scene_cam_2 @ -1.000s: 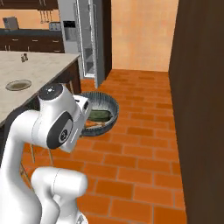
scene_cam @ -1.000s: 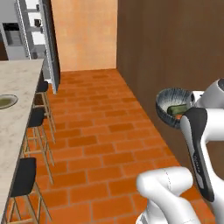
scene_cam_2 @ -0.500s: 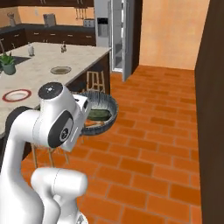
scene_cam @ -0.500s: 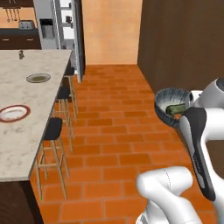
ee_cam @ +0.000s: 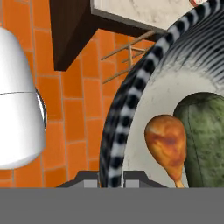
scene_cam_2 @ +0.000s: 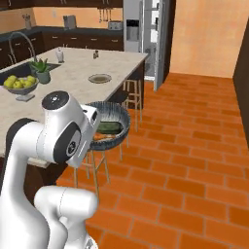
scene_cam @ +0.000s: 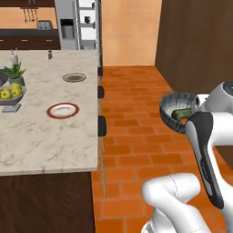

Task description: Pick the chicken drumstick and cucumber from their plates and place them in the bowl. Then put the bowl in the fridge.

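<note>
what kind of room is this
A home kitchen, rendered in simulation: a marble-topped island with bar stools, a stainless fridge with its door open, and dark cabinets along the back wall with a toaster on the counter.

The white arm rises from its base, bends at a dark elbow joint and reaches forward, its wrist level with the bowl (scene_cam_2: 111, 125) and just behind it. The gripper (ee_cam: 111, 180) clamps the bowl's near rim, one finger outside the wall and one inside, and carries the bowl level in the air, well above the brick floor (scene_cam_2: 194, 160).
</note>
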You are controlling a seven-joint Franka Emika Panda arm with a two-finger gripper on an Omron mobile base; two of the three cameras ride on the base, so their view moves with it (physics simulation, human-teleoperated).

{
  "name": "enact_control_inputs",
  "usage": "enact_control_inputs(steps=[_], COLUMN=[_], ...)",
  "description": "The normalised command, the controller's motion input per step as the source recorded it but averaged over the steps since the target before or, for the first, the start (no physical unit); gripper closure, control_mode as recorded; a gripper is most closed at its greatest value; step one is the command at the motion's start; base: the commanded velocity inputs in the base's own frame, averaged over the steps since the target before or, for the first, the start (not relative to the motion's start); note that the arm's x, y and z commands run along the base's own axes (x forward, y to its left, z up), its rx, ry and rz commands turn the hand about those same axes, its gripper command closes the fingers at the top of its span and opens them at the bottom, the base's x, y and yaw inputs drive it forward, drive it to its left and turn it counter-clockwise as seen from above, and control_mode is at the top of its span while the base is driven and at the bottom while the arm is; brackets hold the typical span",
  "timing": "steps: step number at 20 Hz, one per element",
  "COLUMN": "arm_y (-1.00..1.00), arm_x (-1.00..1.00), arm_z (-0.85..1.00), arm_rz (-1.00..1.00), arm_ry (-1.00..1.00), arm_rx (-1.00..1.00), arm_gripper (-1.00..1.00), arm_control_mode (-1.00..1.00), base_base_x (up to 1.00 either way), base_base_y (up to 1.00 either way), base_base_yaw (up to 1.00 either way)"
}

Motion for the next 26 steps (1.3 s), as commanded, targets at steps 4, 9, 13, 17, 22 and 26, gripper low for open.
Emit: enact_control_inputs(steps=[4,9,13,17,22,26], arm_y=[0.00,0.00,0.00,0.00,0.00,0.00], arm_x=[0.00,0.00,0.00,0.00,0.00,0.00], arm_z=[0.00,0.00,0.00,0.00,0.00,0.00], arm_rz=[0.00,0.00,0.00,0.00,0.00,0.00], arm_ry=[0.00,0.00,0.00,0.00,0.00,0.00], arm_rx=[0.00,0.00,0.00,0.00,0.00,0.00], arm_gripper=[1.00,1.00,1.00,1.00,1.00,1.00], arm_control_mode=[1.00,1.00,1.00,1.00,1.00,1.00], base_base_x=[-0.91,-0.26,0.00,0.00,0.01,0.01], base_base_y=[1.00,1.00,1.00,1.00,1.00,1.00], base_base_yaw=[-0.04,-0.02,-0.01,-0.04,-0.04,-0.09])
